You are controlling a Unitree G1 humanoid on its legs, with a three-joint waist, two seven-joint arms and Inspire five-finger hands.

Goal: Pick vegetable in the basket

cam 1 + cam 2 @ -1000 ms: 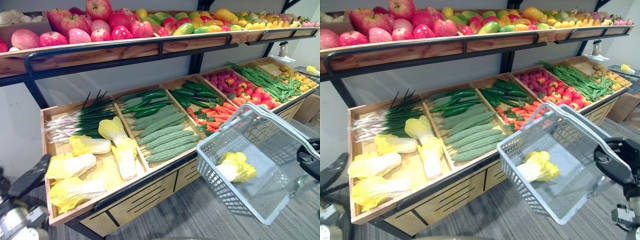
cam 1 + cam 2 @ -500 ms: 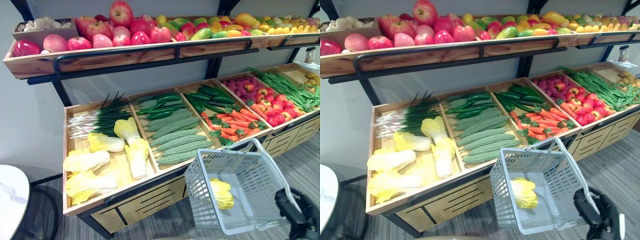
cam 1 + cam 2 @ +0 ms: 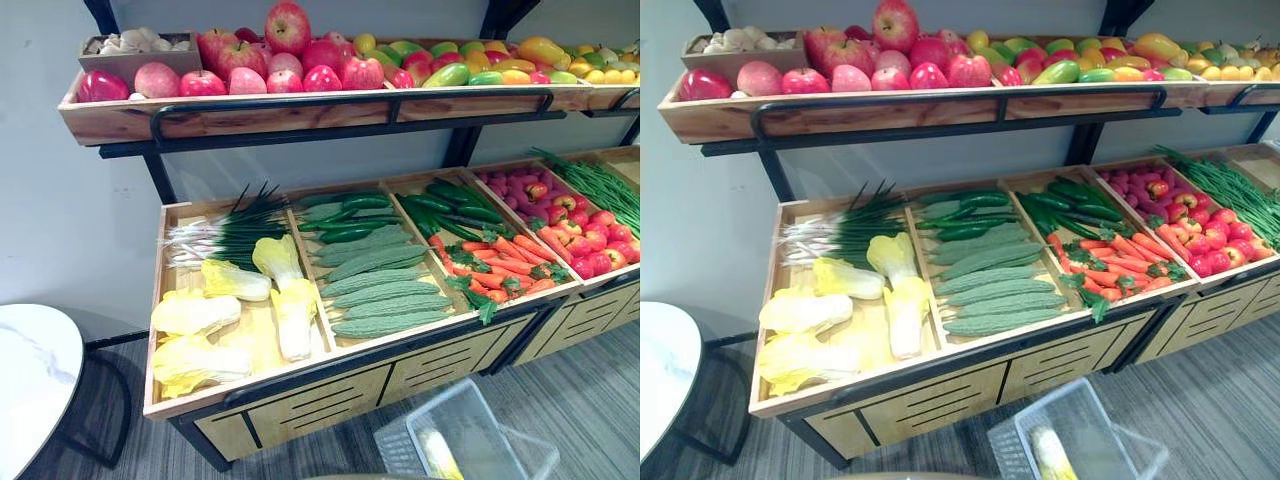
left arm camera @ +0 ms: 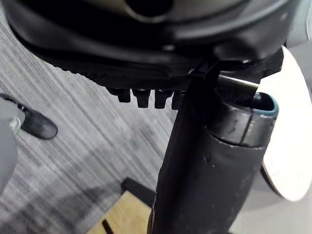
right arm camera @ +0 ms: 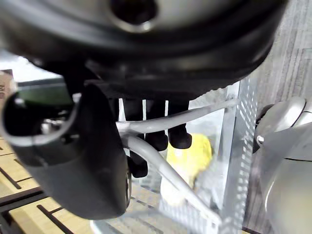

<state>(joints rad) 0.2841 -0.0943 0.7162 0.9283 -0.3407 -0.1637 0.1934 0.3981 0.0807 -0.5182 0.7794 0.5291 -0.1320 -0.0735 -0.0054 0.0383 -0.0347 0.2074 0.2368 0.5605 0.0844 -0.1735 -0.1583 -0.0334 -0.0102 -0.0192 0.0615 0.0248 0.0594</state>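
Here, clamped on the grey basket's (image 3: 482,424) handle (image 5: 195,115) with the right hand (image 5: 146,53): fingers (image 5: 157,139) curled round the bar, thumb on its near side. Just beyond and below those fingers, not touching them, lying on the mesh bottom inside the basket: the yellow-and-white cabbage (image 5: 193,156), seen from the head too, low in front of the wooden vegetable stand (image 3: 940,385). Over by the grey floor (image 4: 73,161), hanging free, the left hand (image 4: 146,44)

We're looking at a pale wall (image 3: 60,200) upper left, a two-tier wooden shelf stand (image 3: 330,385) mid-frame, grey striped floor (image 3: 600,400) lower right and a white round table (image 3: 30,380) lower left.
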